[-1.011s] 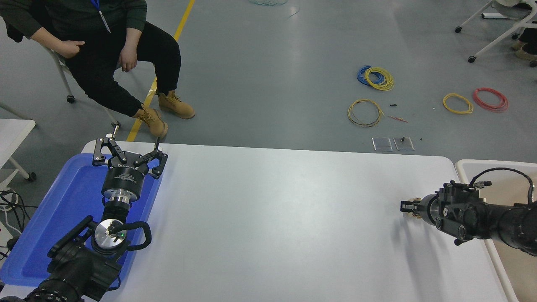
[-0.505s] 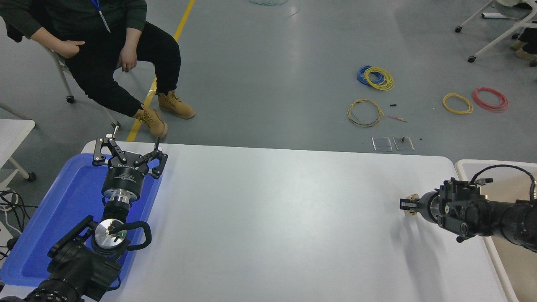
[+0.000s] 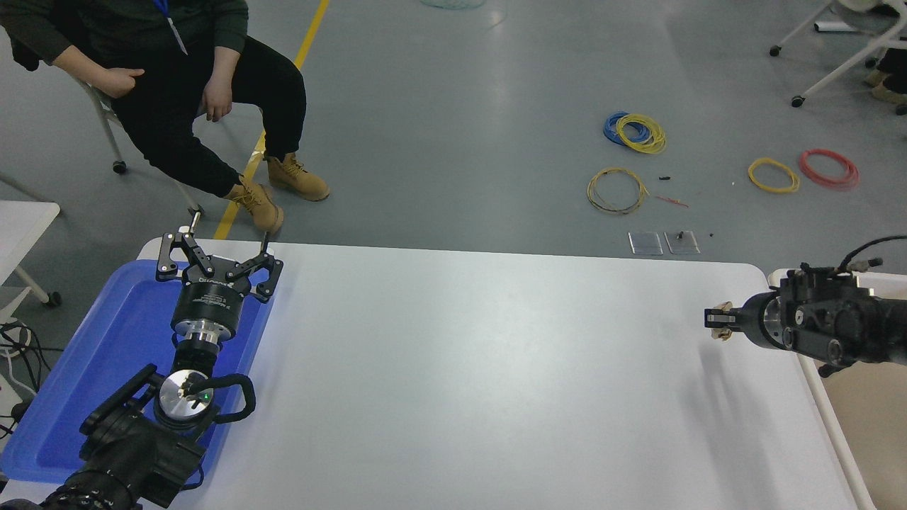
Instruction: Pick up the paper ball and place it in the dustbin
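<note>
The black right gripper [image 3: 717,320], closed on the small crumpled tan-brown paper ball [image 3: 723,309], has risen off the white table [image 3: 460,368] and drawn back toward the right edge since a second ago. It now hangs nearer the large white-rimmed dustbin with the pale beige inside [image 3: 861,397], and less of the arm shows.
</note>
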Robot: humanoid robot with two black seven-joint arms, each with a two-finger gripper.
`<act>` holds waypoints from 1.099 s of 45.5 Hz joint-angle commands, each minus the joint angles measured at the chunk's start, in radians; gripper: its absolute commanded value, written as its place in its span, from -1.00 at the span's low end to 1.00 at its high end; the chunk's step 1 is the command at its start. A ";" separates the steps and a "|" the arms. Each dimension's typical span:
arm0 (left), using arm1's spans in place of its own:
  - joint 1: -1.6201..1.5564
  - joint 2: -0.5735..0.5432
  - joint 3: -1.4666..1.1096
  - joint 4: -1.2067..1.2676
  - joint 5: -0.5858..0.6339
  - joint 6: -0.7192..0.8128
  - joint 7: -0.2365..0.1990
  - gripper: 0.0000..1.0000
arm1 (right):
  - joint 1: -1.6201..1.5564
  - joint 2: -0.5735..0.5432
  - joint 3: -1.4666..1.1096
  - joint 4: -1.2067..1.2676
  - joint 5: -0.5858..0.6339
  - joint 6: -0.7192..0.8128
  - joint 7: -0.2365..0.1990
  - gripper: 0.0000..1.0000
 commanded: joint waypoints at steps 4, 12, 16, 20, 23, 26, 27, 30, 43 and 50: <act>0.000 0.000 0.000 0.000 0.000 0.001 -0.001 1.00 | 0.343 -0.118 -0.144 0.205 -0.037 0.152 0.001 -1.00; 0.000 0.000 0.000 0.000 0.000 0.001 0.000 1.00 | 0.454 -0.149 -0.156 0.219 -0.042 0.277 0.001 -1.00; 0.000 0.000 0.000 0.000 0.000 0.000 0.000 1.00 | 0.515 -0.156 -0.179 0.220 -0.060 0.319 0.001 -1.00; 0.000 0.000 0.000 0.000 0.000 0.001 0.000 1.00 | 0.570 -0.158 -0.199 0.230 -0.060 0.353 0.001 -1.00; 0.000 -0.001 0.000 0.000 0.000 0.000 0.000 1.00 | 0.606 -0.158 -0.204 0.233 -0.060 0.380 0.001 -1.00; 0.000 0.000 0.000 0.000 0.000 0.000 0.000 1.00 | 0.638 -0.158 -0.213 0.236 -0.060 0.406 0.001 -1.00; 0.000 0.000 0.000 0.000 0.000 0.000 0.000 1.00 | 0.649 -0.158 -0.216 0.236 -0.060 0.414 0.001 -1.00; 0.000 0.000 0.000 0.000 0.000 0.000 0.000 1.00 | 0.673 -0.158 -0.222 0.239 -0.060 0.428 0.001 -1.00; 0.000 0.000 0.000 0.000 0.000 0.001 0.000 1.00 | 0.710 -0.158 -0.222 0.249 -0.060 0.449 0.001 -1.00; 0.000 0.000 0.000 0.000 0.000 0.000 -0.001 1.00 | 0.710 -0.158 -0.222 0.249 -0.062 0.449 0.001 -1.00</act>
